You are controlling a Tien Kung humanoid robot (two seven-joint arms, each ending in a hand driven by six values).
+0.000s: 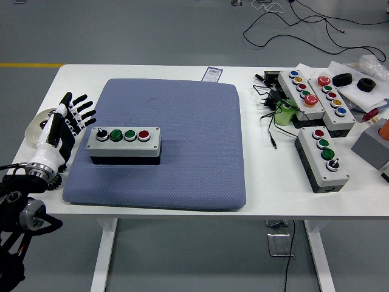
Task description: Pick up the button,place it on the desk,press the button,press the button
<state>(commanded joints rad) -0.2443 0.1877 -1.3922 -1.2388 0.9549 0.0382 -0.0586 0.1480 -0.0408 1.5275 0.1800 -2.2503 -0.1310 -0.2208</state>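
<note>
No legible text anywhere.

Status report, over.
Left hand open, fingers spread, at the mat's left edge, holding nothing. Right hand not in view. Button box flat on blue mat, untouched. Nothing between hand and box.

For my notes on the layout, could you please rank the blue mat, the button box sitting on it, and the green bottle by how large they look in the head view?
1. Blue mat, by far the largest.
2. Button box on the mat.
3. Green bottle, the smallest, and partly hidden by cables.
</note>
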